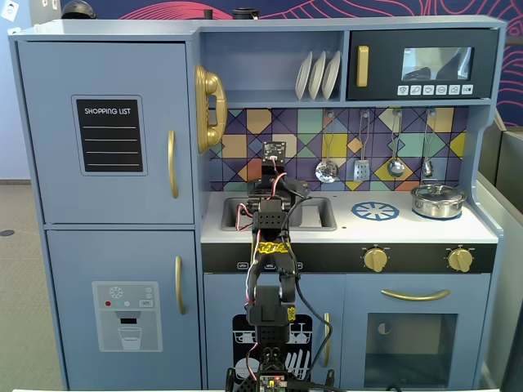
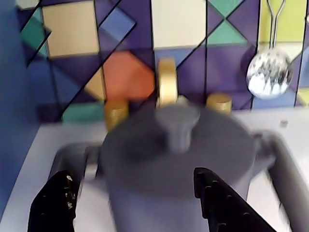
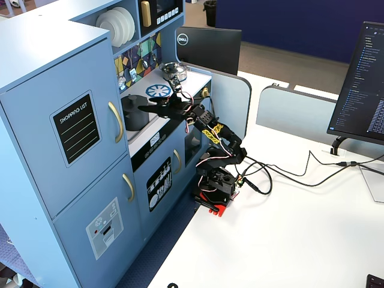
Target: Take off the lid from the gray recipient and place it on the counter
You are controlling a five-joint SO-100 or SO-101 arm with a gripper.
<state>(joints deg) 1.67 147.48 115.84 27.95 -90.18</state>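
In the wrist view the gray recipient point(image 2: 169, 193) fills the middle, standing in the sink with the lid point(image 2: 217, 145) on top and its knob point(image 2: 178, 126) upright. My gripper point(image 2: 135, 193) is open. Its black fingers point(image 2: 53, 203) stand either side of the pot's near wall, just below the lid's rim, and touch nothing. From the side fixed view the gripper point(image 3: 151, 105) hovers at the pot point(image 3: 133, 114), next to the lid point(image 3: 133, 98). In the front fixed view the arm point(image 1: 270, 237) hides the pot. The white counter point(image 1: 409, 230) runs to the right.
A shiny silver pot point(image 1: 437, 200) with its own lid stands at the counter's right end, beside the blue burner ring point(image 1: 375, 211). Gold taps point(image 2: 166, 82) rise behind the pot. Utensils point(image 1: 327, 170) hang on the tiled back wall, and a blue cabinet side point(image 2: 14, 121) is close on the left.
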